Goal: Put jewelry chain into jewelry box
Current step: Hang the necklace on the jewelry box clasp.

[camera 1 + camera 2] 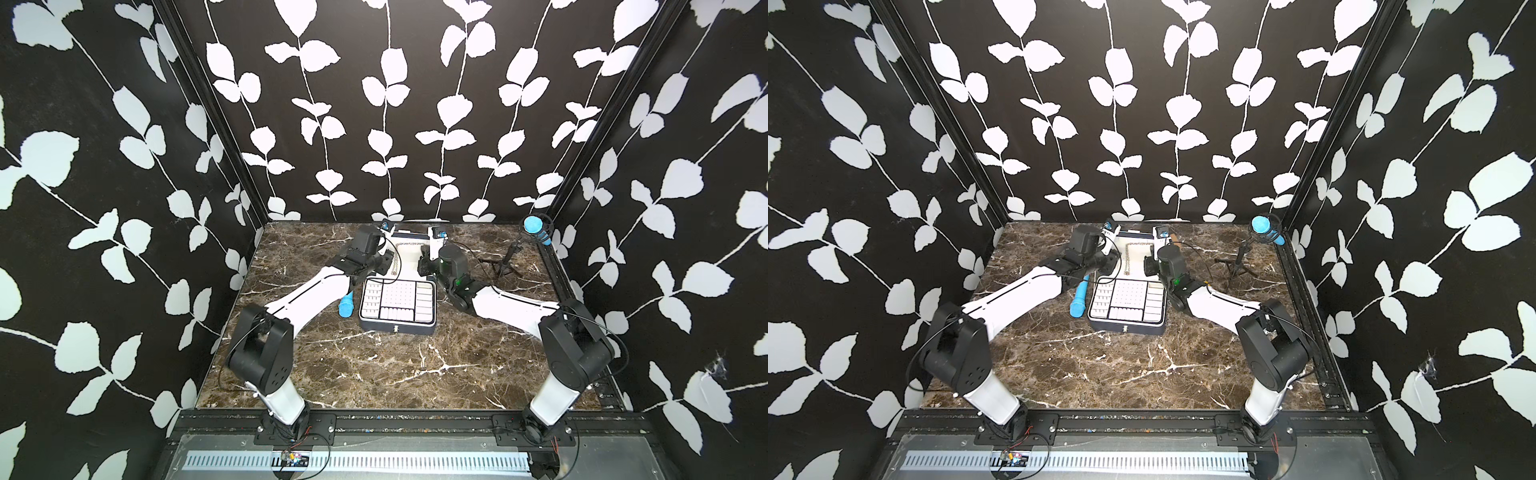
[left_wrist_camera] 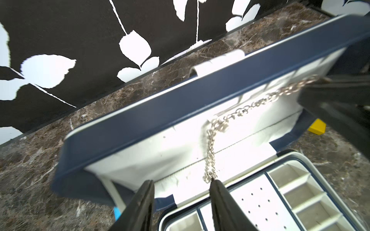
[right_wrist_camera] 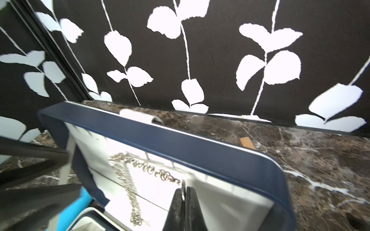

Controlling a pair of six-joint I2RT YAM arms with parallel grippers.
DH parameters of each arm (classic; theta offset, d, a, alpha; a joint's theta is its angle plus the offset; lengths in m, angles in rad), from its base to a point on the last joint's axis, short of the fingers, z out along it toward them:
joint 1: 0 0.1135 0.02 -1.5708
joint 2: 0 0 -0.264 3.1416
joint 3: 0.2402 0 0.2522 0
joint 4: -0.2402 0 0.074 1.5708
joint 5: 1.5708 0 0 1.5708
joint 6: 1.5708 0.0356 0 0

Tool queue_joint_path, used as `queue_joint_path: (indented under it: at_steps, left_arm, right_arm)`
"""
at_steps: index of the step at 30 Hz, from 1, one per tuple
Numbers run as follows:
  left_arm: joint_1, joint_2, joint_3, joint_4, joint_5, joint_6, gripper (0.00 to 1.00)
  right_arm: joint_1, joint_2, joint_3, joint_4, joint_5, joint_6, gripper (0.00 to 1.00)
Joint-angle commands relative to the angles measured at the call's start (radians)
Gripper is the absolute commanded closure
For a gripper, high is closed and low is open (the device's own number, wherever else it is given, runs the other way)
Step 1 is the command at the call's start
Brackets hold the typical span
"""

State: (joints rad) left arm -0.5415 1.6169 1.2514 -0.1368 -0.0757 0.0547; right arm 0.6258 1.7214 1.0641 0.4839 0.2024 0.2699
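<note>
Silvery links of the jewelry chain (image 2: 210,144) drape down the white lining of the raised lid (image 2: 160,108) of the jewelry box (image 1: 397,328), not in the tray (image 1: 395,293); blur in both wrist views smears them. I see the right end effector (image 3: 185,189) closed tight, pinching the chain's clasp end. The left end effector (image 2: 182,182) has its jaws apart with nothing between them; the chain's lower end sits at one fingertip (image 2: 217,188), contact unclear. In both top views the fingertips hide behind the wrists. A blue cylinder (image 1: 346,307) lies half under the left arm (image 1: 311,291); a yellow block (image 2: 317,128) is partly hidden past the lid's corner. Brown marbled surface (image 1: 374,365), black walls (image 1: 374,104) with white leaves. Both arms reach from the surface's near edge, angled inward to the lid.
</note>
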Motion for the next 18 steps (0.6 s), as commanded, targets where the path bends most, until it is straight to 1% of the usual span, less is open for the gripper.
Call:
queue_joint_path:
  at_steps: [1,7,13,18]
  left_arm:
    - [0.005,-0.082,-0.056,0.017,0.010,-0.027,0.51]
    - [0.005,-0.098,-0.114,0.096,0.057,-0.070,0.51]
    - [0.005,-0.067,-0.136,0.191,0.084,-0.127,0.52]
    - [0.005,-0.016,-0.137,0.295,0.108,-0.192,0.53]
  right_arm:
    - [-0.011,0.019,-0.012,-0.005,0.019,0.020,1.00]
    - [-0.012,0.048,-0.012,-0.002,0.010,0.036,1.00]
    - [-0.012,0.057,-0.017,-0.005,-0.005,0.047,1.00]
    - [-0.012,0.052,-0.048,0.012,-0.032,0.065,1.00]
